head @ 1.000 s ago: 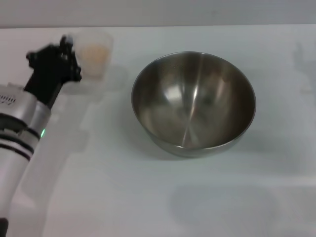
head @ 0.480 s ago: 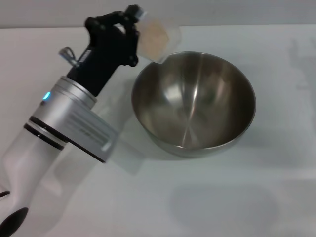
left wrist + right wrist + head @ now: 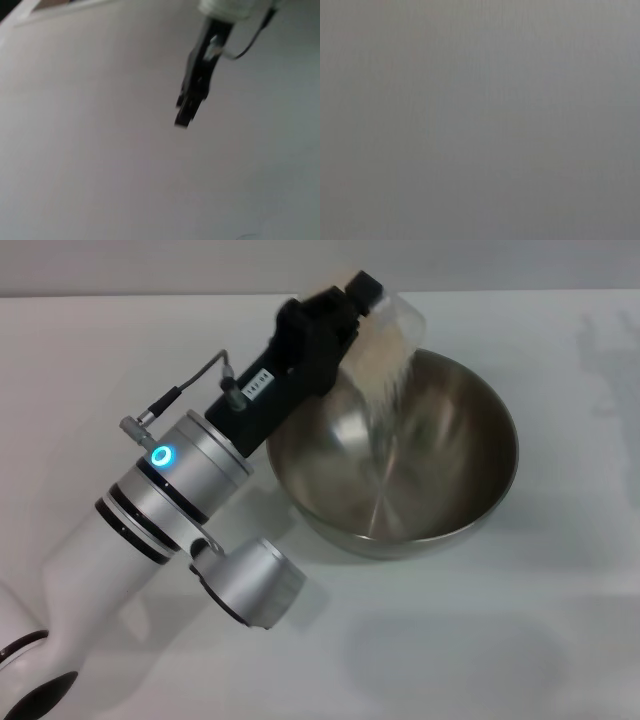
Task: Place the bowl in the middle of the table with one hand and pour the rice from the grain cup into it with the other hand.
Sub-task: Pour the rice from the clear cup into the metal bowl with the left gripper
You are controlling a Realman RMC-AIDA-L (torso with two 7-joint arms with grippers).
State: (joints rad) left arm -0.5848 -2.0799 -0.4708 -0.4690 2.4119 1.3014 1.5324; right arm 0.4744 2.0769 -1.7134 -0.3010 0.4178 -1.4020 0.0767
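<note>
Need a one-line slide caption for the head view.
Left gripper tips the grain cup, rice streaming into the bowl.

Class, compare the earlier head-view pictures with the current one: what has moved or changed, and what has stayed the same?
The left gripper carried the grain cup from the table's far left to above the bowl's rim and tipped it; rice now streams into the bowl. The bowl itself has not moved on the table. The right arm is out of view.
</note>
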